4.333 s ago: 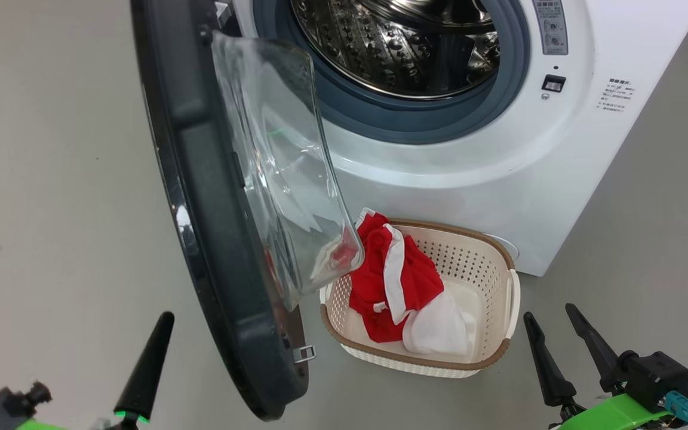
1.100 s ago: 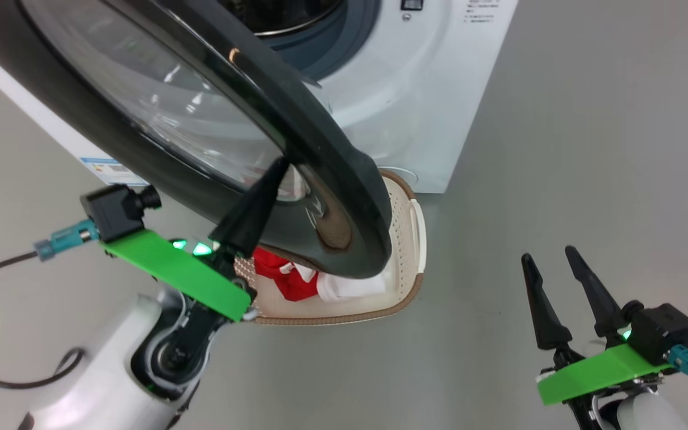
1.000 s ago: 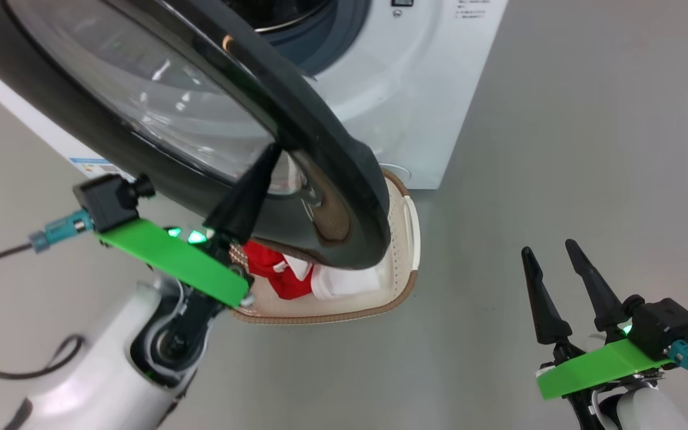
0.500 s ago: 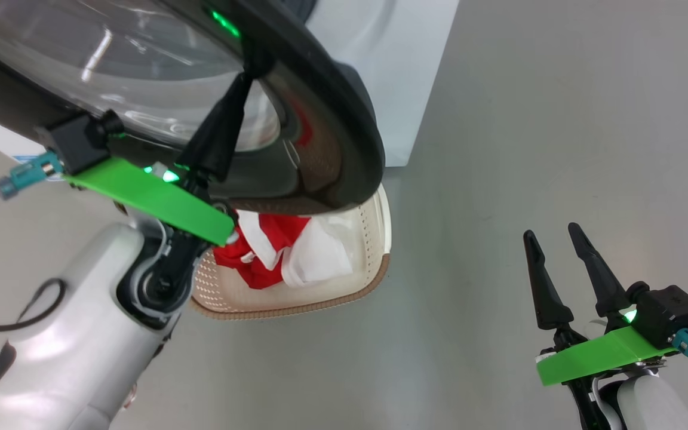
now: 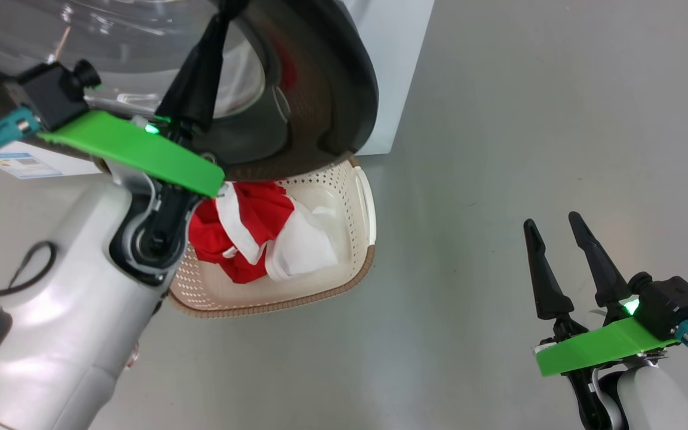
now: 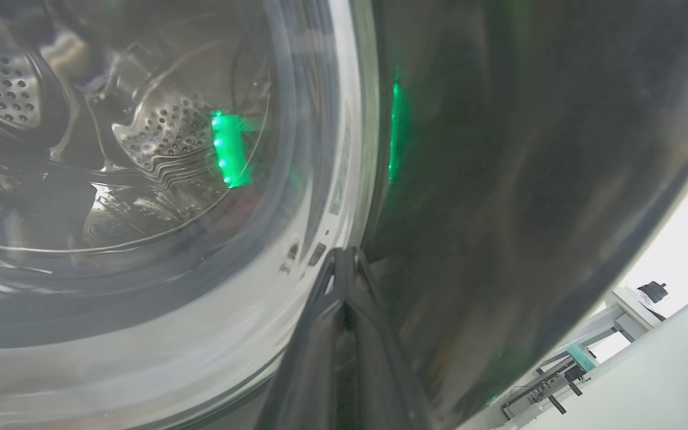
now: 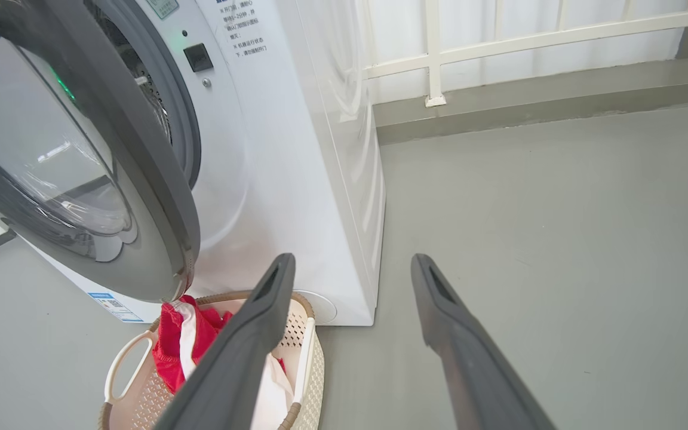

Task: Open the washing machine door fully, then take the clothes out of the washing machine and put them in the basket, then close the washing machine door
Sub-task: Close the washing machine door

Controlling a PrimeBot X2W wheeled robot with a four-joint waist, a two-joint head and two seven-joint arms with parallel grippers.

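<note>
machine text: the washing machine (image 7: 296, 149) has small printed lines, apparently Chinese characters, on its white front by the door opening, too small to read; a small dark square (image 7: 198, 57) sits below them.
top label: grey sticker (image 7: 162, 6) at the upper edge of the right wrist view, cut off, unreadable.
lower label: white-blue sticker (image 5: 21, 164) low on the machine front, with coloured bars and print too small to read.
brand: no legible name on machine or basket.
left arm: pale forearm comes up from the lower left of the head view, wrist bent, green bracket and black camera on top, green lights lit.
left gripper (image 6: 344, 257): fingers pressed together, nothing between them. The tips sit on the outer face of the washing machine door (image 5: 332, 77), right at the seam of clear glass and glossy black rim.
door: ajar, angled out from the machine, with its lower edge over the far end of the basket. The steel drum shows through the glass in the left wrist view.
right arm: low at the right of the head view, fingers pointing up the view.
right gripper (image 5: 552, 222): fingers spread apart and empty, over bare grey floor (image 5: 499, 119), well apart from the basket.
basket (image 5: 344, 191): on the floor just in front of the machine, below the door.
clothes (image 5: 260, 209): red with white panels, heaped inside the basket.
background: white railing (image 7: 433, 54) behind the machine.
</note>
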